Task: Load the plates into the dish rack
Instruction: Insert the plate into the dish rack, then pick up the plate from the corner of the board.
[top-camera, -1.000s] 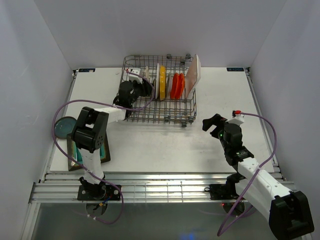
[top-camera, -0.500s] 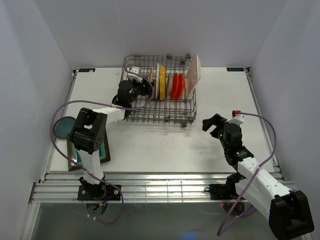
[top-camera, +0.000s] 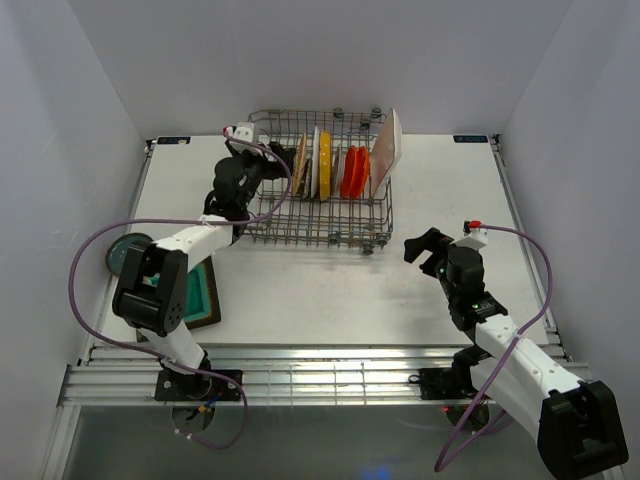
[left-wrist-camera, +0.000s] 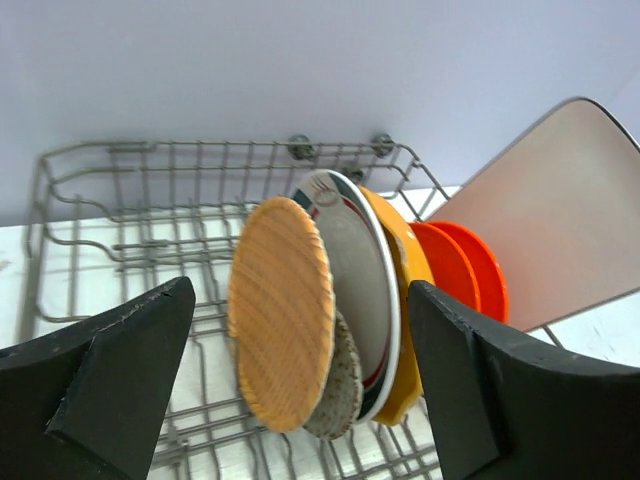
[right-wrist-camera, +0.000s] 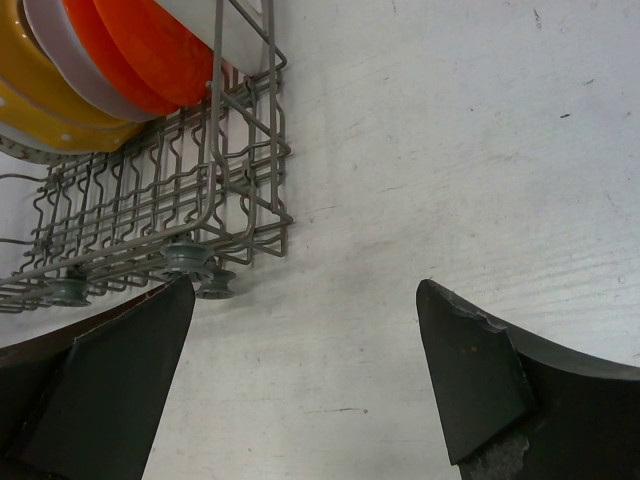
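Note:
The grey wire dish rack (top-camera: 265, 125) stands at the back middle. In it stand a wooden tan plate (top-camera: 299, 163), a white green-rimmed plate (top-camera: 314, 160), a yellow plate (top-camera: 325, 162), orange-red plates (top-camera: 353, 172) and a white rectangular plate (top-camera: 388, 145). My left gripper (top-camera: 258, 172) is open and empty at the rack's left end, facing the wooden plate (left-wrist-camera: 280, 310); a speckled grey plate (left-wrist-camera: 345, 385) leans behind it. A dark teal plate (top-camera: 122, 252) and a square teal brown-rimmed plate (top-camera: 200, 295) lie on the table at left. My right gripper (top-camera: 425, 243) is open and empty, right of the rack.
The rack's near right corner with its wheels (right-wrist-camera: 190, 262) shows in the right wrist view, with bare white table (right-wrist-camera: 450, 150) beside it. The left arm's purple cable (top-camera: 95, 250) loops over the left side. White walls enclose the table.
My left gripper has drawn back left and up out of the rack, leaving the wooden plate standing there. The left arm has swung partly off the square teal plate. The right arm has not moved.

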